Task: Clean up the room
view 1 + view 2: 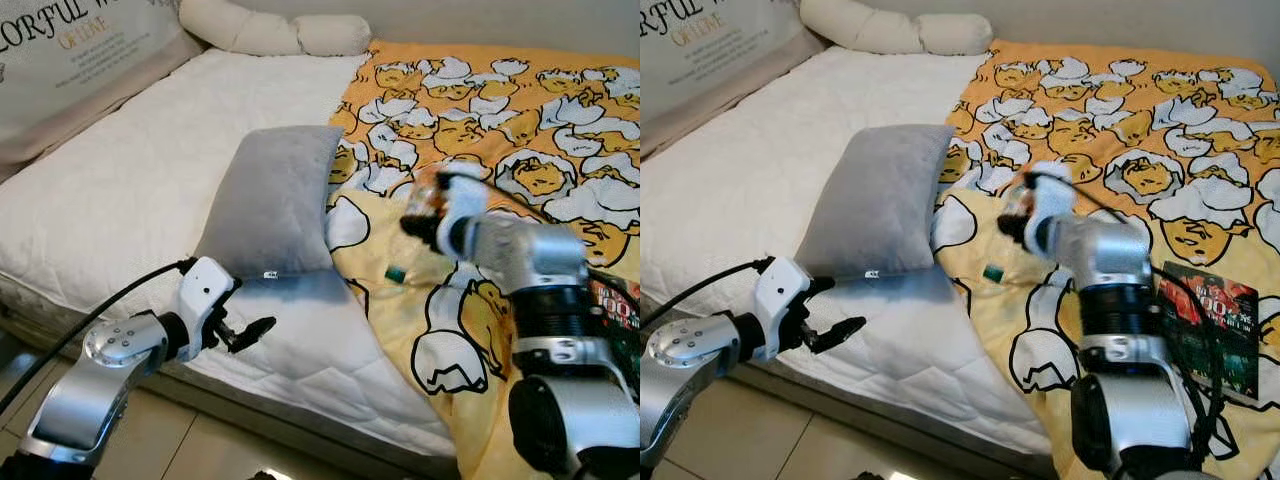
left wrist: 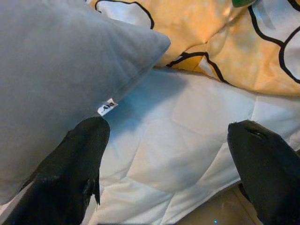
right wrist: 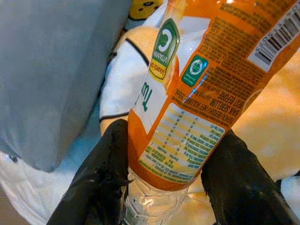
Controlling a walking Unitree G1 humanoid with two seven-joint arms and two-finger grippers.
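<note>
My right gripper is shut on a clear plastic bottle with an orange label, held above the yellow cartoon-print blanket on the bed. In the head views the bottle sits at the tip of my right arm. A small green cap is on the bottle's end. A grey pillow rests on the white mattress, left of the blanket. My left gripper is open and raised at the bed's front edge, its fingers just short of the pillow's tagged corner.
White pillows and a printed cushion line the head of the bed. A dark red book lies on the blanket at the right. Tiled floor runs below the bed's front edge.
</note>
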